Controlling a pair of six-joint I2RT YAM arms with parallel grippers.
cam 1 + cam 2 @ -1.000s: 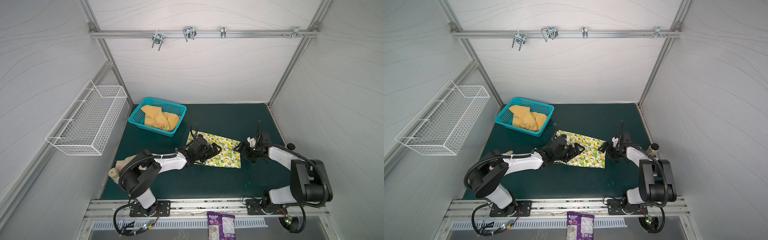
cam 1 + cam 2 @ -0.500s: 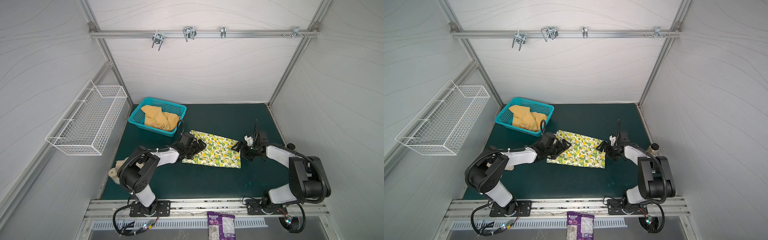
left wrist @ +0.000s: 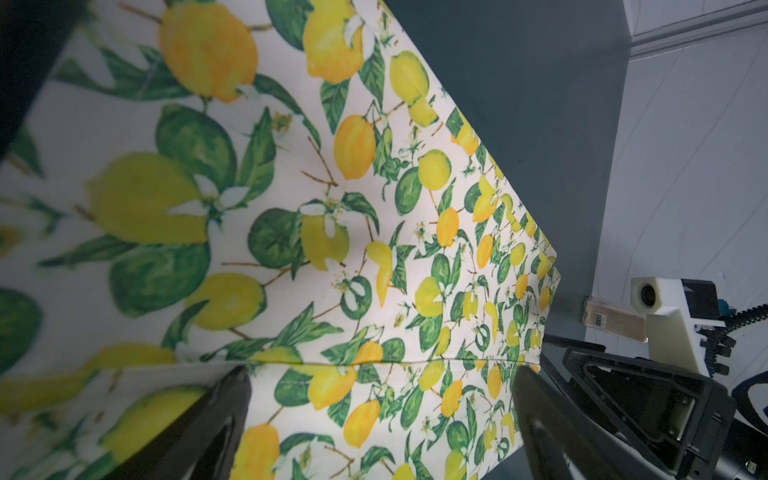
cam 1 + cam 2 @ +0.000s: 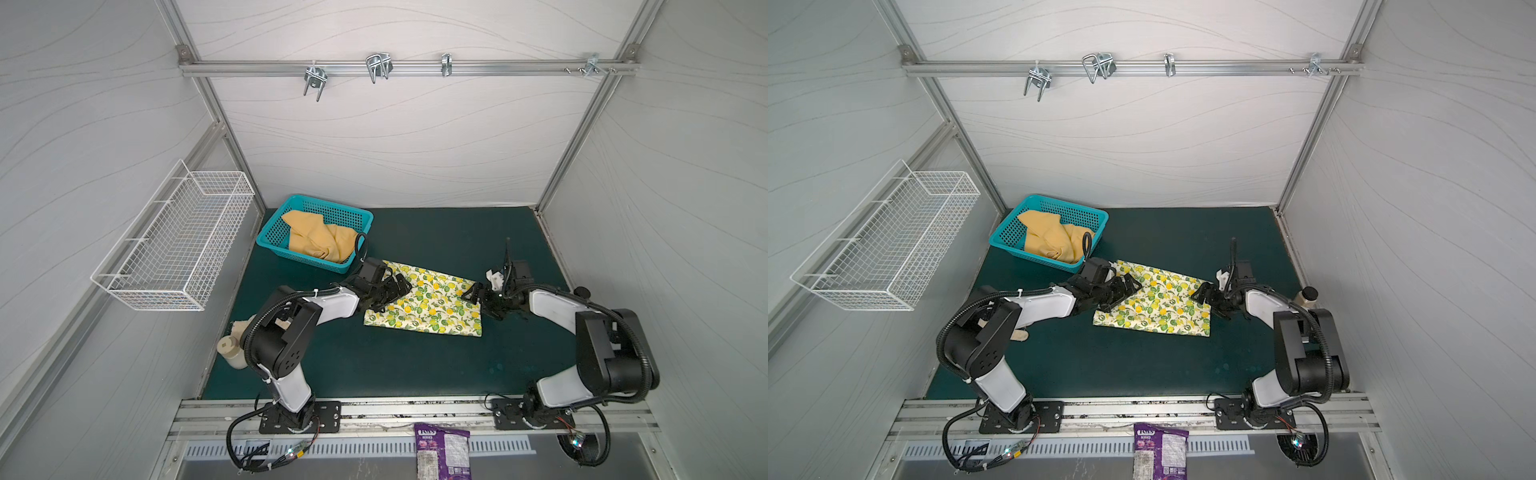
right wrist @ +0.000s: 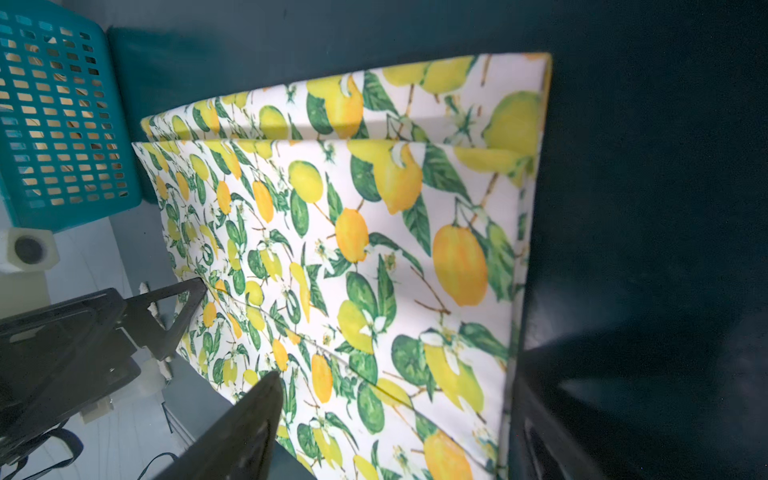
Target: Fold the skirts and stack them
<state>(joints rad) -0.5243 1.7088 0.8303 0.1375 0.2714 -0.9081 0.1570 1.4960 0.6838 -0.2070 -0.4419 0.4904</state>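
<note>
Dark-green mat (image 4: pixel 415 365) | lemon-print skirt (image 4: pixel 432 307) — flat cloth rectangle | left gripper (image 4: pixel 397 295) — jaws apart | right gripper (image 4: pixel 478 305) jaws apart

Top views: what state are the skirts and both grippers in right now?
lemon-print skirt, lying flat on the mat, not held.
mustard-yellow skirt, crumpled inside the teal basket.
left gripper, open over one skirt end.
right gripper, open at the opposite end.

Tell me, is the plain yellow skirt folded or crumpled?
Crumpled. The mustard skirt lies bunched in loose creases inside the teal basket, not folded flat.
</note>
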